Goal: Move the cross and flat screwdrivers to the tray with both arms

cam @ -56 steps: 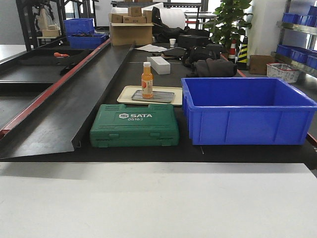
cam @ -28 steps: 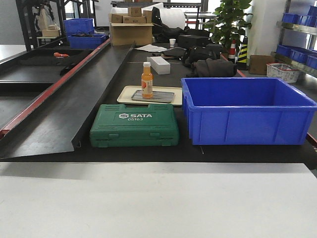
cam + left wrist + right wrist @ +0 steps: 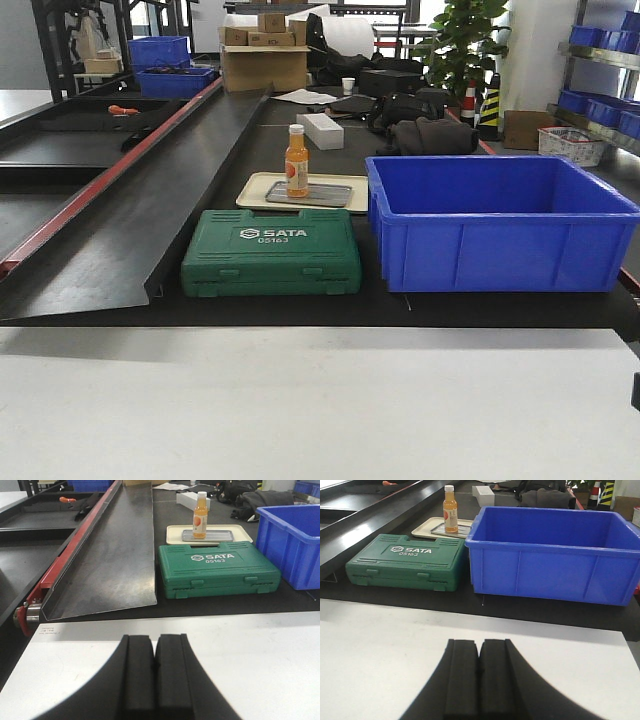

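My left gripper (image 3: 154, 677) has its two black fingers (image 3: 137, 675) pressed flat together with nothing between them, and it hangs low over the white tabletop (image 3: 260, 650). My right gripper (image 3: 480, 680) is the same, its pads (image 3: 495, 680) closed against each other and empty, above the same white surface.

Past the table's far edge, on the black mat, lies a closed green SATA case (image 3: 217, 569), ahead and to the right of my left wrist and ahead and to the left of my right one. Just beside the case, on its right, stands a deep blue bin (image 3: 550, 550). To the left of the case a long dark metal chute (image 3: 120, 545) runs away from me.

Behind the case lies the grey metal tray (image 3: 318, 195), set inside a wider beige tray (image 3: 255, 190). An orange bottle (image 3: 296, 160) with a white cap stands upright on the grey tray's left end. That tray is well away from both my grippers, with the case between us.
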Available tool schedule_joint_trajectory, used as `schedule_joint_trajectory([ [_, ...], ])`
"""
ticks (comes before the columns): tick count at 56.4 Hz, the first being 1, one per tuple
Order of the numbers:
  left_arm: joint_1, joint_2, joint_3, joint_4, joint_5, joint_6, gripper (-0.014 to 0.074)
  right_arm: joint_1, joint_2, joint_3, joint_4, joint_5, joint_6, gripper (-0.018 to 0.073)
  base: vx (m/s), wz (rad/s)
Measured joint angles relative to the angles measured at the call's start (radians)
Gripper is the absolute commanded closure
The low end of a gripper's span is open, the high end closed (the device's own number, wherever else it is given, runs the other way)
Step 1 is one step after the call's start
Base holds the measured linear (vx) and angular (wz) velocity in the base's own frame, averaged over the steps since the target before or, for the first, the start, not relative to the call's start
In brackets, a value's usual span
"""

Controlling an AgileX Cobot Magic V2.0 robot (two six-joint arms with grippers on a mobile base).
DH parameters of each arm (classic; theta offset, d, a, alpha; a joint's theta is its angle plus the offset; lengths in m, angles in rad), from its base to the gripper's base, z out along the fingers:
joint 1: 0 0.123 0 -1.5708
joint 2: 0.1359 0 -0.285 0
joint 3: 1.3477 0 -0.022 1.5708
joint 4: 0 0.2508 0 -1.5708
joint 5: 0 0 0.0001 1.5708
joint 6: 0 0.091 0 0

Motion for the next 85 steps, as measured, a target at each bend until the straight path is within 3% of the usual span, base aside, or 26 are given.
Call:
schedule_joint_trajectory([
  [5, 0.000, -0.001, 0.000, 0.000, 0.000, 0.001, 0.0416, 0.000, -0.001, 0.000, 0.000, -0.001, 0.000, 0.0319, 0.00, 0.00],
  [12, 0.000, -0.001, 0.000, 0.000, 0.000, 0.001, 0.0269, 0.000, -0.001, 0.000, 0.000, -0.002, 0.000, 0.0071, 0.00, 0.00],
  [16, 0.000, -0.001, 0.000, 0.000, 0.000, 0.001, 0.0200, 0.000, -0.001, 0.000, 0.001, -0.003, 0.000, -0.0028, 0.00, 0.00],
  [23, 0.000, -0.001, 0.000, 0.000, 0.001, 0.001, 0.0121, 0.000, -0.001, 0.000, 0.008, -0.010, 0.003, -0.0126, 0.00, 0.00],
  [29, 0.000, -0.001, 0.000, 0.000, 0.006, 0.001, 0.0113, 0.000, 0.009, -0.003, 0.041, 0.016, 0.007, -0.0127, 0.00, 0.00],
  [42, 0.000, -0.001, 0.000, 0.002, 0.008, 0.001, 0.0113, 0.000, 0.172, -0.076, 0.066, 0.406, -0.059, -0.0072, 0.00, 0.00],
  [51, 0.000, -0.001, 0.000, 0.003, 0.018, 0.001, 0.0113, 0.000, 0.340, -0.082, 0.037, 0.542, 0.009, -0.0036, 0.00, 0.00],
  [68, 0.000, -0.001, 0.000, 0.003, 0.060, 0.001, 0.0113, 0.006, 0.606, -0.081, -0.006, 0.565, 0.099, 0.0001, 0.00, 0.00],
  [75, 0.000, -0.001, 0.000, 0.003, 0.062, 0.001, 0.0113, 0.051, 0.674, -0.048, -0.046, 0.506, 0.141, 0.0001, 0.00, 0.00],
  [76, 0.000, -0.001, 0.000, 0.003, 0.068, 0.001, 0.0113, 0.064, 0.729, -0.016, -0.084, 0.443, 0.209, 0.0001, 0.00, 0.00],
  [85, 0.000, -0.001, 0.000, 0.003, 0.074, 0.001, 0.0113, 0.064, 0.794, -0.011, -0.106, 0.415, 0.239, 0.0001, 0.00, 0.00],
])
